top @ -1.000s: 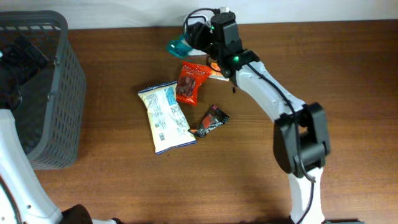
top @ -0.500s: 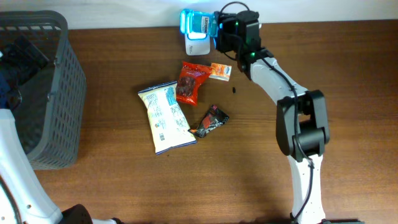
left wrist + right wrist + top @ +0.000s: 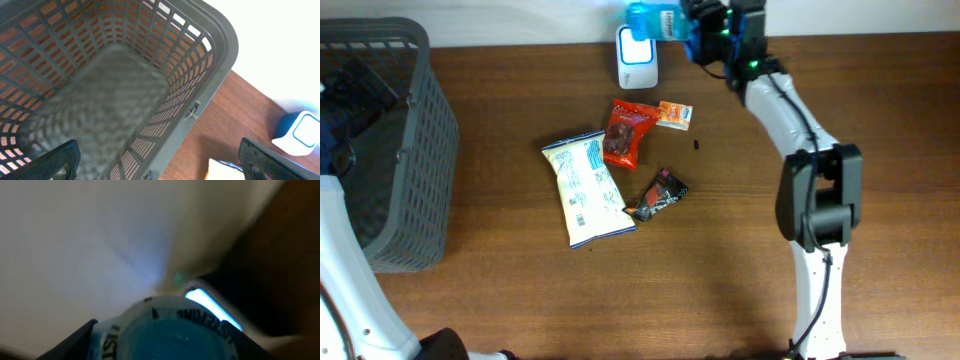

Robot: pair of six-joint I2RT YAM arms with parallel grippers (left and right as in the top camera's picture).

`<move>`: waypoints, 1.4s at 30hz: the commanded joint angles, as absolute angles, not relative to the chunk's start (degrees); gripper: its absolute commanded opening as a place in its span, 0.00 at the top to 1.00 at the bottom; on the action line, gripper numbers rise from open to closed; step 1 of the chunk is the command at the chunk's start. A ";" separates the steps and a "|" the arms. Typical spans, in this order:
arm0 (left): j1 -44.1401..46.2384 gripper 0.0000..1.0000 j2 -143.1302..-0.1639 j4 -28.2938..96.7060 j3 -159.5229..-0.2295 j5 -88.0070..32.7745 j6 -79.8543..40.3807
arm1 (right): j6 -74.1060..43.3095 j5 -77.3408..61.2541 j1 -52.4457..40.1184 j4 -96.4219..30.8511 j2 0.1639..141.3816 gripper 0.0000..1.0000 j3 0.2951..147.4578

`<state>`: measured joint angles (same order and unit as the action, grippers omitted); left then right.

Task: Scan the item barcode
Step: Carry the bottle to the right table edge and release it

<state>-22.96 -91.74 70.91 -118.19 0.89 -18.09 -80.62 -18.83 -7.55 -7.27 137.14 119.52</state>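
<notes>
My right gripper (image 3: 692,24) is shut on a blue mouthwash bottle (image 3: 648,19) at the far edge of the table, just behind the white barcode scanner (image 3: 638,58). In the right wrist view the bottle (image 3: 172,335) fills the space between my dark fingers (image 3: 75,337), lettering showing round its rim, and a lit edge of the scanner (image 3: 212,307) glows right behind it. My left gripper (image 3: 160,162) hangs open over the grey basket (image 3: 200,95), with nothing between its fingers.
On the table lie a white snack bag (image 3: 588,188), a red packet (image 3: 625,132), a small orange packet (image 3: 674,115) and a dark wrapper (image 3: 658,194). The grey basket (image 3: 405,150) stands at the left edge. The white bag's corner (image 3: 222,167) shows beside the basket.
My right gripper has carried the blue bottle to the right and towards the far edge, from left of the scanner to just behind it. The left arm has not moved.
</notes>
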 commanded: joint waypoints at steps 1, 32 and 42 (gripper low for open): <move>-23.16 0.01 -91.88 70.78 -118.89 1.10 -18.63 | -62.85 -13.69 -2.04 -19.42 129.19 0.39 128.57; -23.16 0.01 -91.88 70.78 -118.89 1.10 -18.63 | -18.57 12.49 43.20 -55.90 132.07 0.01 121.14; -23.16 0.01 -91.88 70.78 -118.89 1.10 -18.63 | -2.96 -35.53 42.78 -68.58 123.15 0.21 130.50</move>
